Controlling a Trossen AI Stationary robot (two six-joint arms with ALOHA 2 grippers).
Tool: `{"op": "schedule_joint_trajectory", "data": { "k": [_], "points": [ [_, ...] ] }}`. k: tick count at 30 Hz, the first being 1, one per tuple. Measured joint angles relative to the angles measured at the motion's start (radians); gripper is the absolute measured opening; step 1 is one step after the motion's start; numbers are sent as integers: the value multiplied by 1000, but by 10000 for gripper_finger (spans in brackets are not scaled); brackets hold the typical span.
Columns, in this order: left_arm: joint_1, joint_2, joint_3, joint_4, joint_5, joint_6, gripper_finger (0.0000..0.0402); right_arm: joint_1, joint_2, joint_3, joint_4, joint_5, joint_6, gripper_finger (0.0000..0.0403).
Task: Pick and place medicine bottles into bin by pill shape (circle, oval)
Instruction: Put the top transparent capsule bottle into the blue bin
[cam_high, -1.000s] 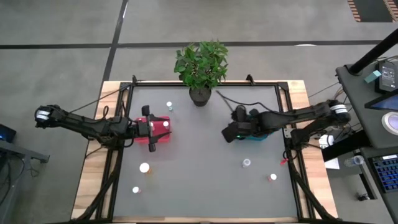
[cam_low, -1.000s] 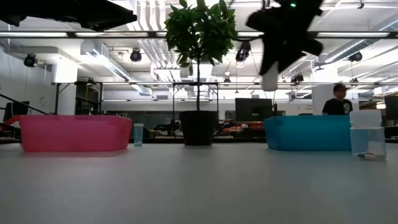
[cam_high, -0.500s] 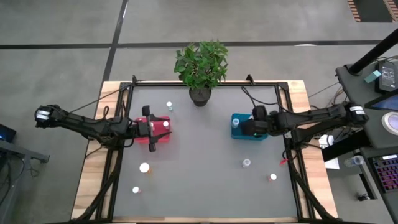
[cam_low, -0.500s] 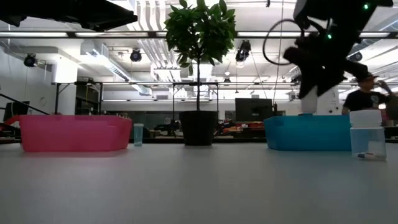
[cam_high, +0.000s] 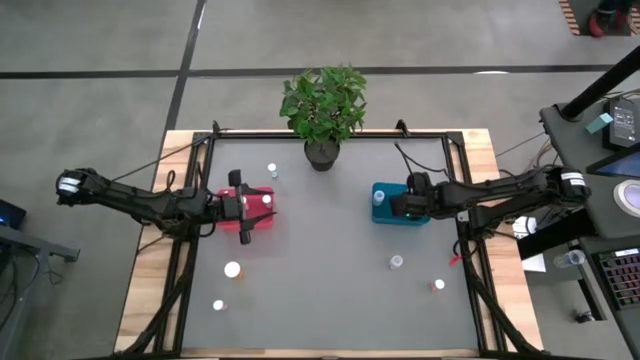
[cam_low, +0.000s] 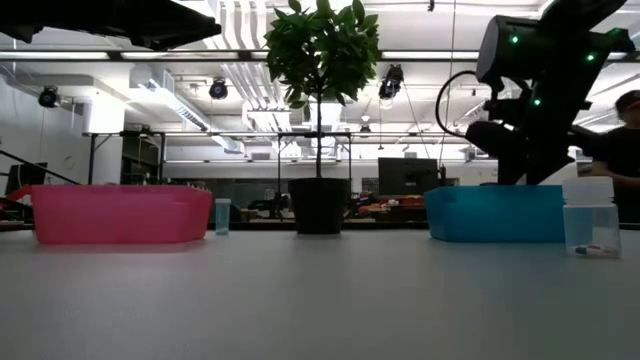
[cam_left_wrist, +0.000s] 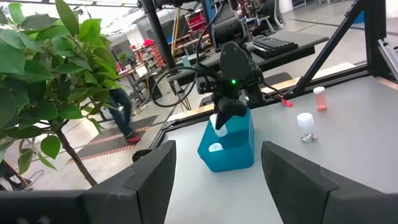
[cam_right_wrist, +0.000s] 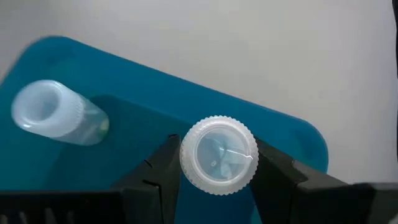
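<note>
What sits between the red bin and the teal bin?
In the high view, only bare table lies between the red bin and teal bin; the plant pot stands farther back.

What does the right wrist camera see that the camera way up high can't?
Only the right wrist view shows the right claw closed on a white-capped bottle over the teal bin, and a second bottle standing upright inside.

Only the high view shows the red bin under the left claw, the plant, and the loose bottles on the table, like one at front left.

Both show the teal bin and the right claw above it.
</note>
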Motion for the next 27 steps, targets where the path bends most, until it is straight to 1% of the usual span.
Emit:
{"op": "schedule_joint_trajectory", "data": {
  "k": [15, 24, 27],
  "points": [
    [0, 0, 0, 0, 0, 0, 217, -15, 106, -6, 20, 26, -1, 146],
    [0, 0, 0, 0, 0, 0, 217, -21, 114, -6, 20, 26, 0, 146],
    [0, 0, 0, 0, 0, 0, 217, -21, 114, -6, 21, 25, 6, 155]
  ]
}}
